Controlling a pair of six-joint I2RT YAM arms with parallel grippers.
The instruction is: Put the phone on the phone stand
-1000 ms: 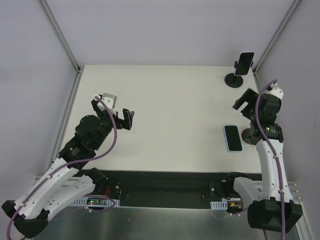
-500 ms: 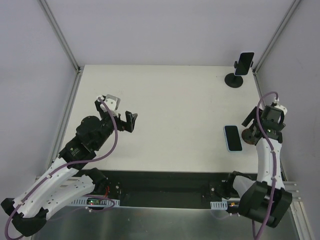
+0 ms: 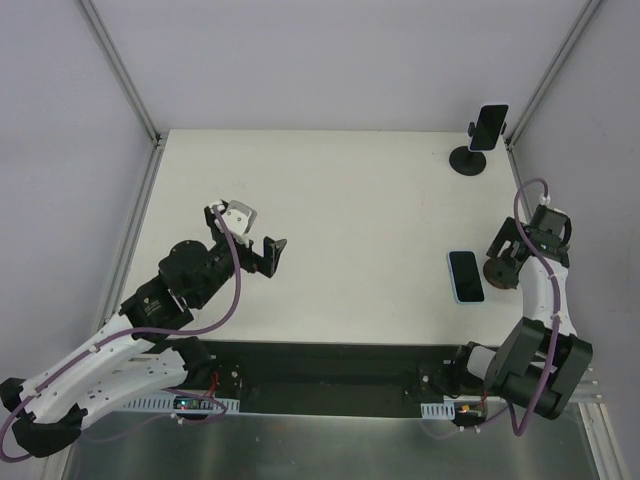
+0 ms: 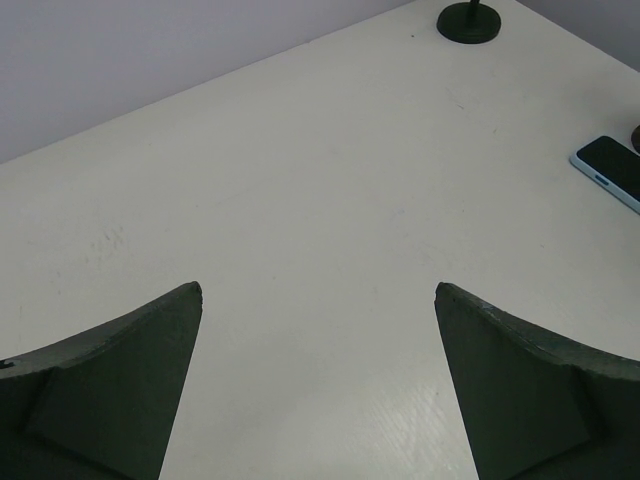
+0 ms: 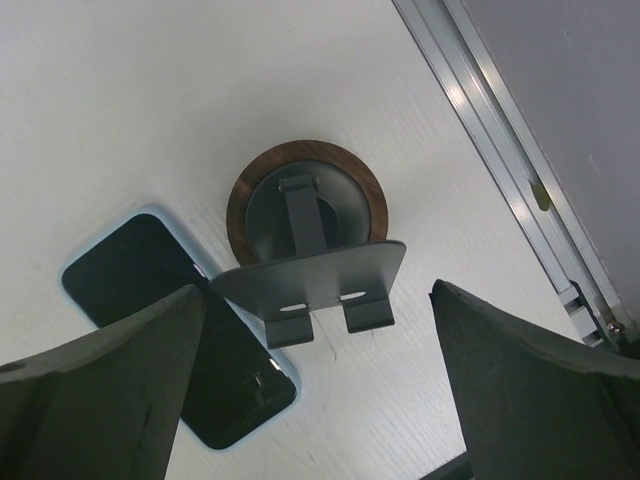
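The phone [image 3: 465,276], black screen with a light blue edge, lies flat on the white table [image 3: 350,210] at the right. It also shows in the right wrist view [image 5: 125,270] and in the left wrist view [image 4: 612,168]. The phone stand [image 5: 310,275], with a round brown-rimmed base and a slanted dark plate, stands just right of the phone. It is mostly hidden under my right gripper in the top view [image 3: 494,274]. My right gripper [image 3: 501,252] [image 5: 318,288] is open and empty, its fingers on either side of the stand. My left gripper [image 3: 268,254] [image 4: 318,290] is open and empty over the table's left middle.
A second black stand [image 3: 469,160] holding another phone [image 3: 489,127] stands at the back right corner; its base shows in the left wrist view [image 4: 470,20]. A metal frame rail [image 5: 510,170] runs along the table's right edge, close to the stand.
My right gripper has swung nearer and down from farther back on the table to just over the phone stand. My left gripper has moved a little to the right and nearer.
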